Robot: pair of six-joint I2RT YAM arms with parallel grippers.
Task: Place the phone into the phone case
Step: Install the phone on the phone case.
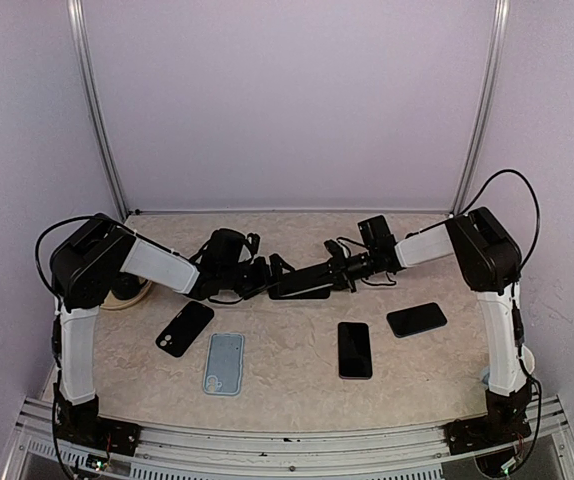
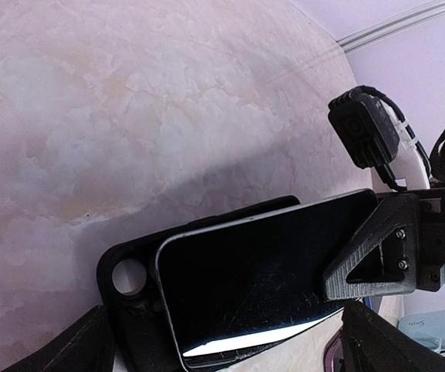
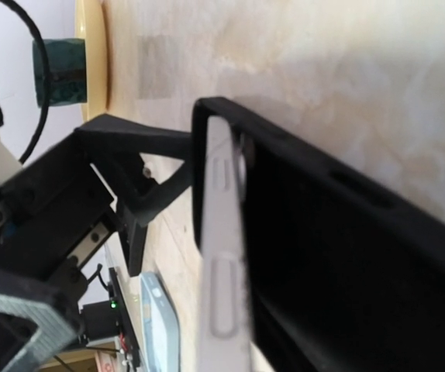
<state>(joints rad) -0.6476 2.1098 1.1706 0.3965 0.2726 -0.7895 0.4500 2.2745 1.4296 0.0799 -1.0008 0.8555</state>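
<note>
A black phone [image 2: 261, 271] lies tilted, screen up, with its near part over the black phone case [image 2: 129, 279], whose round camera hole shows beside it. In the right wrist view the phone's silver edge [image 3: 222, 256] stands just inside the case wall [image 3: 346, 248]. My right gripper [image 1: 329, 272] is shut on the phone's far end, one finger [image 2: 366, 248] lying on the screen. My left gripper [image 2: 230, 353] is open wide and straddles case and phone; one of its fingers [image 3: 141, 159] sits against the case's camera end. Both meet mid-table around the phone [image 1: 302, 287].
Nearer the front lie a black phone [image 1: 184, 328], a light blue case [image 1: 224, 362], and two more black phones [image 1: 355, 349] [image 1: 416, 319]. A tan plate [image 3: 91, 46] with a teal cup [image 3: 60, 74] sits at the left edge.
</note>
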